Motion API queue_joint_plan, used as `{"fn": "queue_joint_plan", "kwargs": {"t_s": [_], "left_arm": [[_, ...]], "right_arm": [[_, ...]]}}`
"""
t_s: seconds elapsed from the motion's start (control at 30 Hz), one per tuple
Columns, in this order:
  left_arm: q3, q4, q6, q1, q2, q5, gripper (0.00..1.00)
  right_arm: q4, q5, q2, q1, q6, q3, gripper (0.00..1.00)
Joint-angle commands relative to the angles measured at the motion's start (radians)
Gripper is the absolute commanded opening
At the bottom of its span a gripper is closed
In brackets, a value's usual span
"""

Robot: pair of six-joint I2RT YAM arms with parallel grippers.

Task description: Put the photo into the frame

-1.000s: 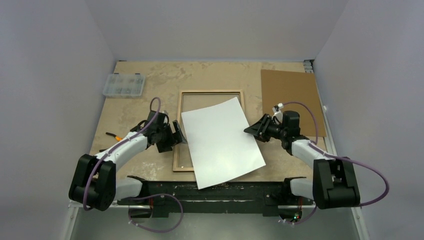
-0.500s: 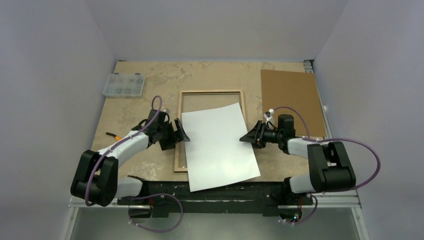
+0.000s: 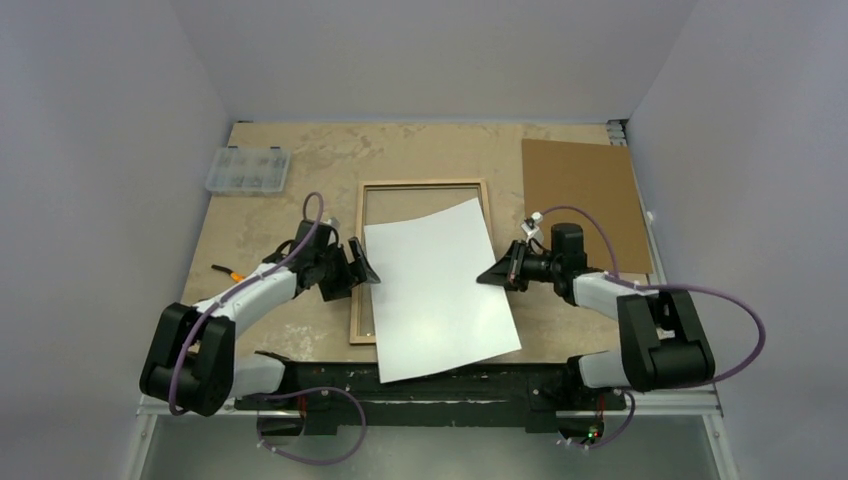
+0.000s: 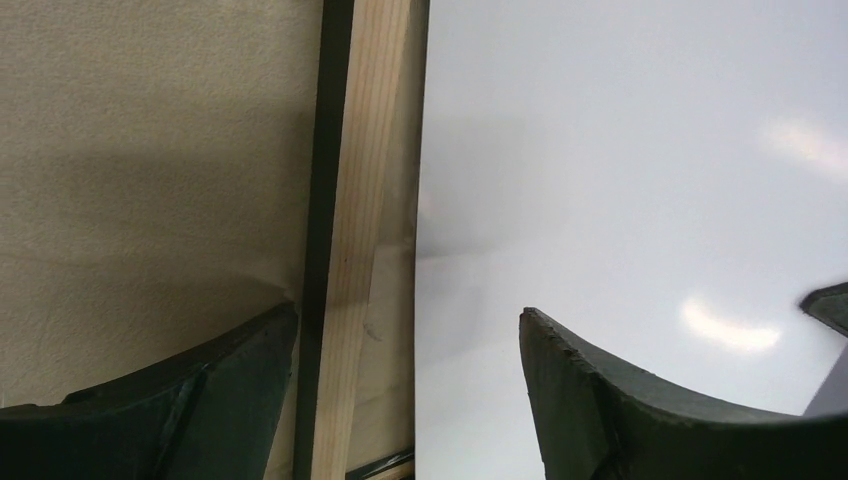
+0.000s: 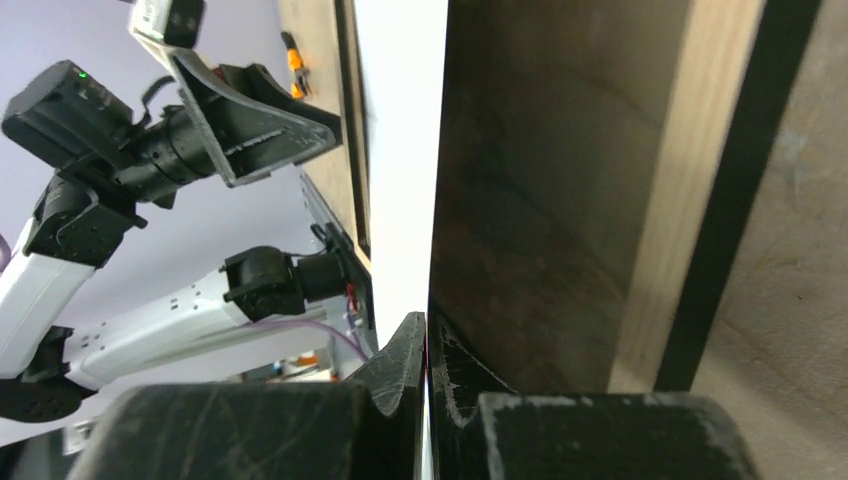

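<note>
The photo [image 3: 440,290] lies white back up, slightly tilted, over the frame [image 3: 423,184], whose tan wood back faces up; its printed side is hidden. The photo's near end hangs past the frame's near rail. My right gripper [image 3: 492,275] is shut on the photo's right edge; in the right wrist view the jaws [image 5: 427,320] pinch the thin white sheet [image 5: 400,150] beside the frame rail [image 5: 700,200]. My left gripper [image 3: 362,265] is open at the photo's left edge. In the left wrist view it [image 4: 408,312] straddles the frame's left rail [image 4: 360,200] and the photo's edge [image 4: 620,150].
A brown backing board [image 3: 583,200] lies at the back right. A clear parts box [image 3: 247,169] sits at the back left. An orange-handled tool [image 3: 228,272] lies by the left arm. Grey walls close in on both sides.
The photo has swung less tilted and shifted left over the frame. My right gripper moved left and slightly toward the near side with it. My left gripper shifted slightly right and stays open.
</note>
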Motion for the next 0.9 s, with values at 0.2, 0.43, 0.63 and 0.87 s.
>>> {"fn": "queue_joint_plan", "kwargs": {"t_s": [0.2, 0.43, 0.63, 0.87], "left_arm": [[-0.031, -0.072, -0.011, 0.005, -0.066, -0.064, 0.79], [-0.035, -0.1, -0.015, 0.006, -0.13, -0.082, 0.78], [-0.035, -0.116, -0.014, 0.007, -0.157, -0.089, 0.78], [-0.034, -0.115, -0.013, 0.006, -0.158, -0.09, 0.77]], "right_arm": [[-0.078, 0.236, -0.212, 0.004, -0.001, 0.103, 0.0], [-0.012, 0.28, -0.171, 0.004, 0.053, 0.139, 0.0], [0.017, 0.306, -0.167, 0.004, 0.086, 0.177, 0.0], [0.093, 0.375, -0.181, 0.004, 0.128, 0.145, 0.0]]}}
